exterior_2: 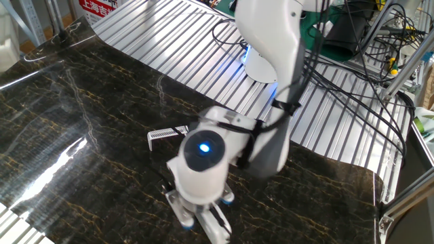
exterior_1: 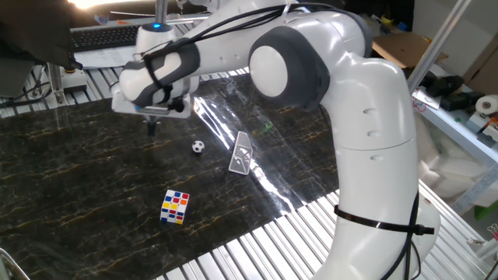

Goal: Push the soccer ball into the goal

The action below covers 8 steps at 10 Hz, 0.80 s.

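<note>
Puzzle cube (exterior_1: 175,207) lies lower left, nearest the camera, on the dark marble table (exterior_1: 70,194). Mid-frame, the soccer ball (exterior_1: 198,146) rests just left of the goal (exterior_1: 242,153), apart from it. Farther back, upper left, the gripper (exterior_1: 152,124) hangs above the tabletop; finger spacing cannot be made out.

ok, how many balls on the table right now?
1. The soccer ball sits on the dark tabletop between the gripper and the goal. In the other fixed view the arm hides it.
</note>
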Each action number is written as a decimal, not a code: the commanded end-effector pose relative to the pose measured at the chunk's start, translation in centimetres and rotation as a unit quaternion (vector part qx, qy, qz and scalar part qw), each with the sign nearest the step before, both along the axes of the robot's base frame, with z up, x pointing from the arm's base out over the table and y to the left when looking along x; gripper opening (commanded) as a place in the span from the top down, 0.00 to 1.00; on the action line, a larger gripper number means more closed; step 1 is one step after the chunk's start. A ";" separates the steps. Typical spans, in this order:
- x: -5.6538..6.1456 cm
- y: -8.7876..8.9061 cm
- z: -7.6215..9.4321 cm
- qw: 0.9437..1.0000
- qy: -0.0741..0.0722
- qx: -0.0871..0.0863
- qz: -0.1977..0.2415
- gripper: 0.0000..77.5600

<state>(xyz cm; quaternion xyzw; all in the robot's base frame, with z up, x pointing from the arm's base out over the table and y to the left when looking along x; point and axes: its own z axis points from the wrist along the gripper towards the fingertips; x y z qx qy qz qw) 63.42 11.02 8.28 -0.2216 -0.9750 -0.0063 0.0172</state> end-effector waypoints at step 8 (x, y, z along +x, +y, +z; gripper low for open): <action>-1.1 -3.5 0.8 1.000 0.028 0.012 -0.001 1.00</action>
